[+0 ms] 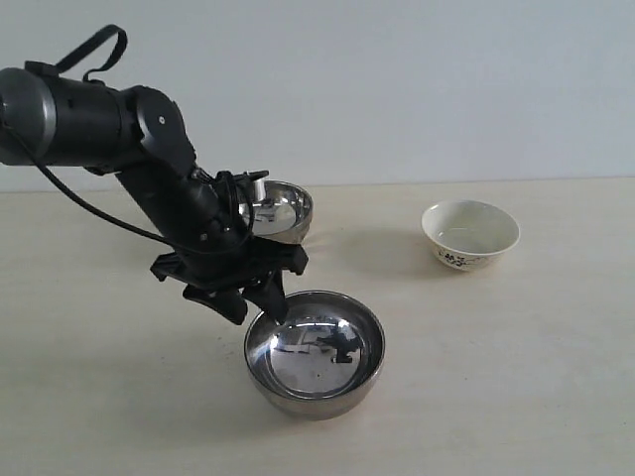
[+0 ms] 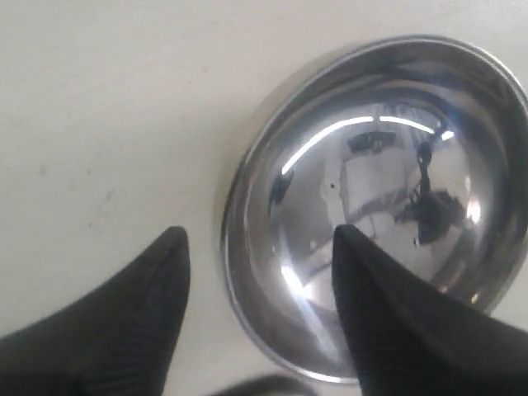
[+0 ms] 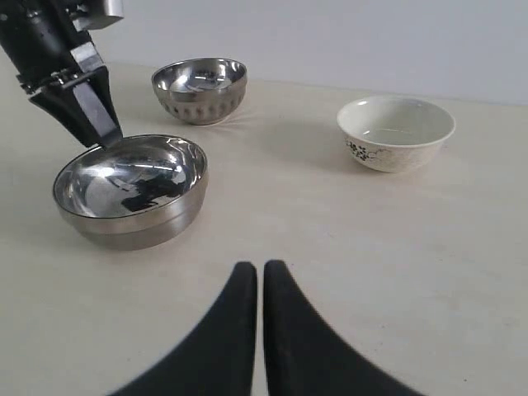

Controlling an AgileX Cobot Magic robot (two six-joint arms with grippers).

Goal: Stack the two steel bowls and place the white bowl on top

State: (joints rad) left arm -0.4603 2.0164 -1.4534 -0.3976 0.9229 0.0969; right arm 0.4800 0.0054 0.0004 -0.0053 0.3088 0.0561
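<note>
A plain steel bowl (image 1: 322, 347) (image 2: 379, 190) (image 3: 136, 186) sits at the front centre of the table. My left gripper (image 1: 260, 315) (image 2: 260, 233) is open and straddles its left rim, one finger over the inside and the other outside above the table. Behind the left arm stands a second steel bowl (image 1: 286, 210) (image 3: 200, 89) with a band of dimples. The white bowl (image 1: 470, 233) (image 3: 396, 132) with a dark floral print rests upright at the right. My right gripper (image 3: 261, 268) is shut, holds nothing, hovers over bare table and does not show in the exterior view.
The three bowls stand apart on a pale beige table (image 1: 516, 377) before a plain light wall. The black left arm (image 1: 149, 159) reaches in from the upper left and covers part of the dimpled bowl.
</note>
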